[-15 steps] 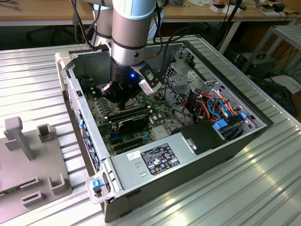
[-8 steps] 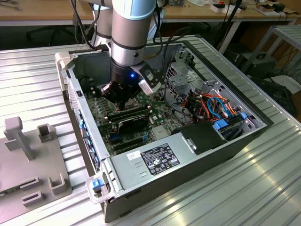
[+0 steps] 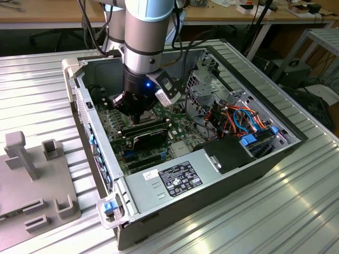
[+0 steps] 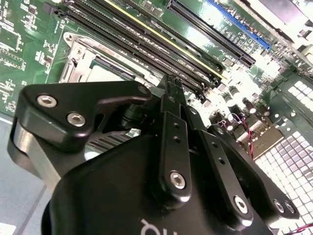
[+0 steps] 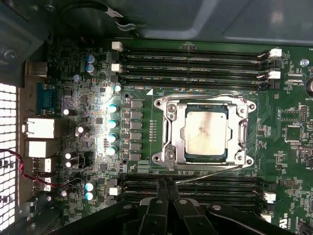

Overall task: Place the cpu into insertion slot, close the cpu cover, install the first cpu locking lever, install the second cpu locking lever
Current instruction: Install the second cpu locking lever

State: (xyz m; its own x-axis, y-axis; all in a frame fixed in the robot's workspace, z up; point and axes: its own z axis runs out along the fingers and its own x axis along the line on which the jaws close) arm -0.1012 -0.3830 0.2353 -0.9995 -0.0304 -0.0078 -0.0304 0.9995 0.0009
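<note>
Two fingertips (image 5: 164, 188) meet, the gripper (image 5: 164, 186) pinched closed on nothing, just beside the socket (image 5: 161, 129); cpu (image 5: 205, 131) lies flat under the lowered cover (image 5: 172, 147).

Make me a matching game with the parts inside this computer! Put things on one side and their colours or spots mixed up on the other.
Things:
1. cpu
2. cpu cover
3. gripper
4. memory slots

Descriptions:
A. long, narrow and black, lying in rows
B. silver frame lying flat around the chip
C. black fingers together, beside the socket over a row of slots
D. grey square top showing through the window

Pairs: 1-D, 2-B, 3-C, 4-A
</note>
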